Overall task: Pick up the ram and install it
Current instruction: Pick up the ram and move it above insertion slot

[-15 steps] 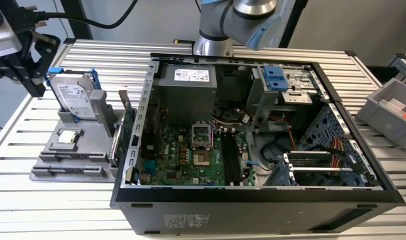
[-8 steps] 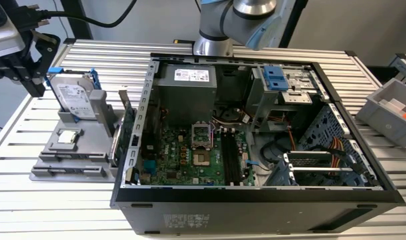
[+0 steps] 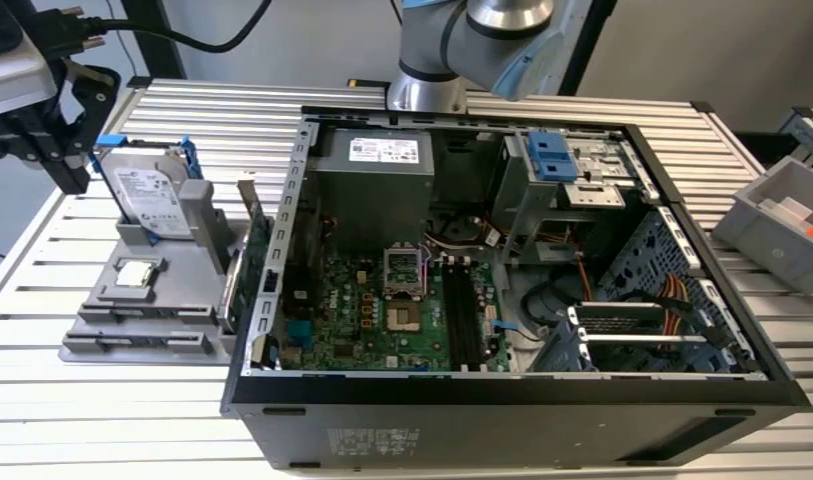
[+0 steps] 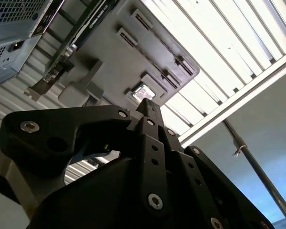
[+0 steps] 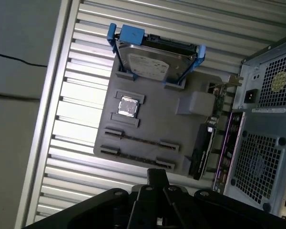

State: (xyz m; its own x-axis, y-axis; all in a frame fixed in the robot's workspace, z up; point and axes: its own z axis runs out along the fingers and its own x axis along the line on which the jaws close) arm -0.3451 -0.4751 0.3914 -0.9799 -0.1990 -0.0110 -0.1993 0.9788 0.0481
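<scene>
We judge the ram [image 5: 139, 140], set on edge in the grey tray [image 5: 155, 121] on the desk [image 5: 71, 157], light, stiff and fragile, best pinched across its flat faces mid-length; the claw [image 5: 157, 177] is together.

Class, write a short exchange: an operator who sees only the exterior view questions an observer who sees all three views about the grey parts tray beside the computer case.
Operator: Is anything held in the long clips on the grey tray?
Observer: In the first wrist view a thin dark strip, apparently the ram, stands on edge between two clips.
Operator: Where does the hand point?
Observer: In the second wrist view the small square chip, in its tray recess, lines up just past the hand's tip.
</scene>
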